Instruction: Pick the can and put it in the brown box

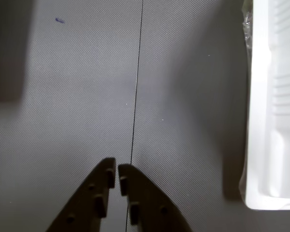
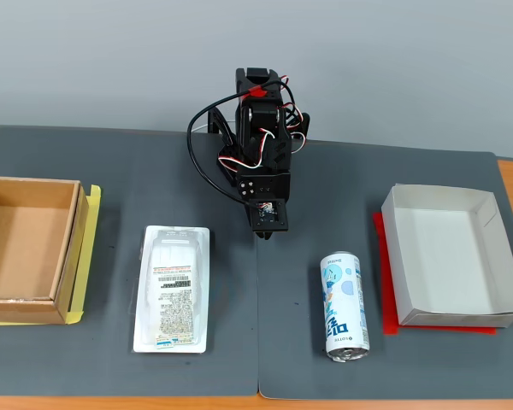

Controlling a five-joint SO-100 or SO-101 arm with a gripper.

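Here, the arm sits folded near the back-centre of the bench w/ nothing in hand: in the wrist view the gripper [image 1: 117,167] hangs over bare grey mat, fingertips nearly touching, only a sliver of gap, empty. The can [image 2: 345,306] lies on its side toward the front edge, right of centre in the fixed view, silver end facing the front, just beside the white paper box [image 2: 452,256] and its red sheet. The brown box [image 2: 27,248] waits empty at the left edge on a yellow sheet, well apart from the can. Between them lies a flat white plastic package [image 2: 174,288] w/ barcode label; its edge shows at the right of the wrist view [image 1: 273,106].

Risks, as judged: the can is round and on its side, so a descent off its axis could nudge it & send it rolling, poss. toward the front edge or against the white box. The hand must spread wide first; coming down as is would just push the can. The carry to the left edge passes over the package; a low path could clip it. A loose grip on smooth metal may slip mid-carry.
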